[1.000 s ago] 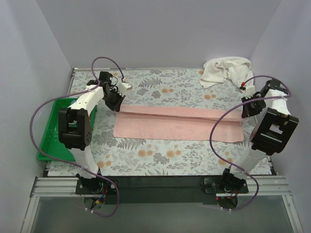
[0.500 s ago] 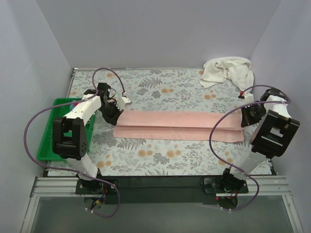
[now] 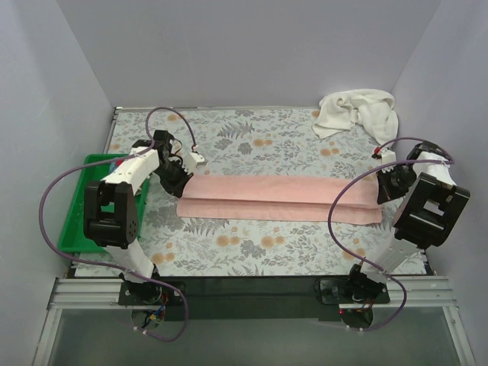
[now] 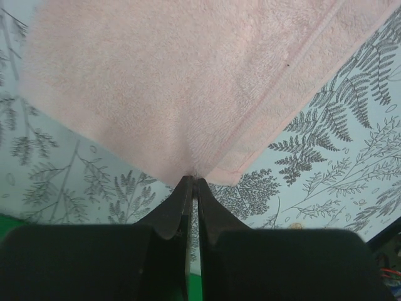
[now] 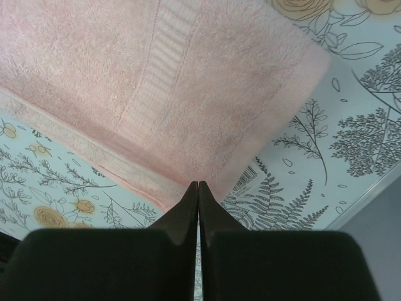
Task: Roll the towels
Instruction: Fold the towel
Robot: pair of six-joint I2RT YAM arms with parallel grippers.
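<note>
Crosswise, pink towel, ends in left gripper, right gripper

Pink towel: fuzzy matt terry, with a flatter ribbed woven band near its end. At one o'clock, the white towel is the same soft looped cloth. The table cover looks smooth, printed and matt. At nine o'clock, the tray is glossy green plastic. Fingers are black and smooth with a dull sheen.

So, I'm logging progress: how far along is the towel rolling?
Under way: the pink towel is being folded in half lengthwise. In hand: the left fingers and right fingers are shut on its ends. Left: rolling it, then the white towel, crumpled in the far right corner.
</note>
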